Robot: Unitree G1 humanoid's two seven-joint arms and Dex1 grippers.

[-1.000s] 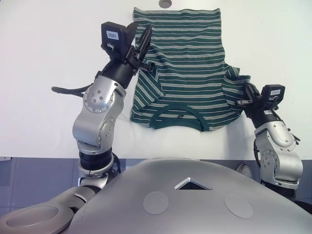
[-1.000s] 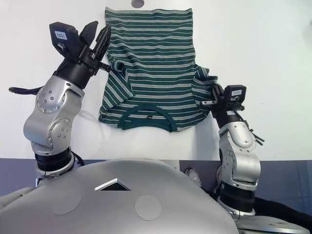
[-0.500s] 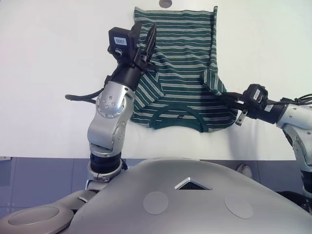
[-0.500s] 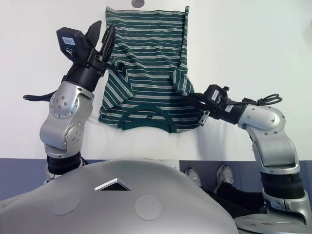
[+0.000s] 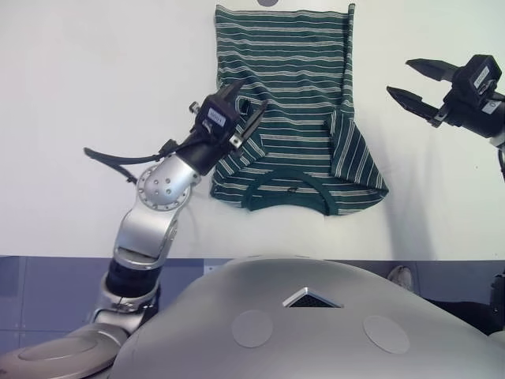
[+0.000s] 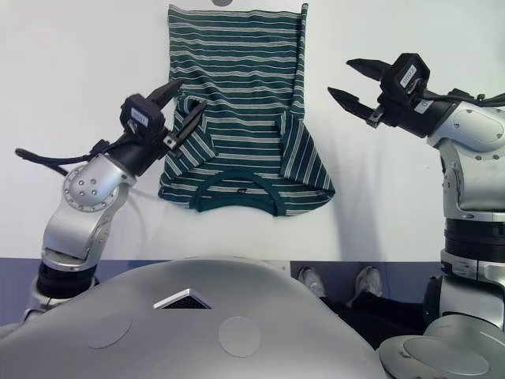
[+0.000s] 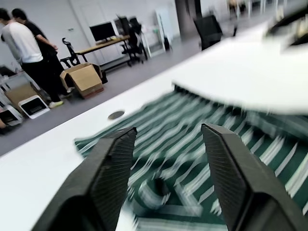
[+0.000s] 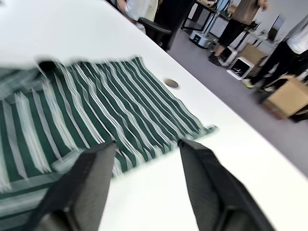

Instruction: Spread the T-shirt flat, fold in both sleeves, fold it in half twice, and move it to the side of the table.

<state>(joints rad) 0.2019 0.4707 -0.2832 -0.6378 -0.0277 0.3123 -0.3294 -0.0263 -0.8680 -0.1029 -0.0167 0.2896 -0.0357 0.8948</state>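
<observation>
white table (image 5: pixel 95 79) fills the left eye view, and a green and white striped t-shirt (image 5: pixel 292 87) lies on it at 12 o'clock, spread out, hem toward 12 and dark green collar (image 5: pixel 288 189) toward 6. the sleeve (image 5: pixel 355 154) on the shirt's 3 o'clock side lies folded inward over the body. a small grey round hole (image 5: pixel 267 2) in the table sits just past the hem. the left gripper (image 5: pixel 248 95) hangs over the shirt's 9 o'clock edge with its jaws parted and nothing between them. the right gripper (image 5: pixel 401 77) is well off the cloth at 3 o'clock, over bare table, jaws spread wide and holding nothing.

the right eye view gives the same layout: shirt at 12, left gripper at its 9 o'clock edge, right gripper apart from it at 3.

in the left wrist view two dark fingers (image 7: pixel 115 178) stand apart with striped cloth lying beyond and between them, untouched; a cardboard box (image 7: pixel 82 79) sits on the floor of the office behind the table.

in the right wrist view the dark fingers (image 8: pixel 211 192) also stand apart, with the shirt's hem and the white tabletop beyond them.
</observation>
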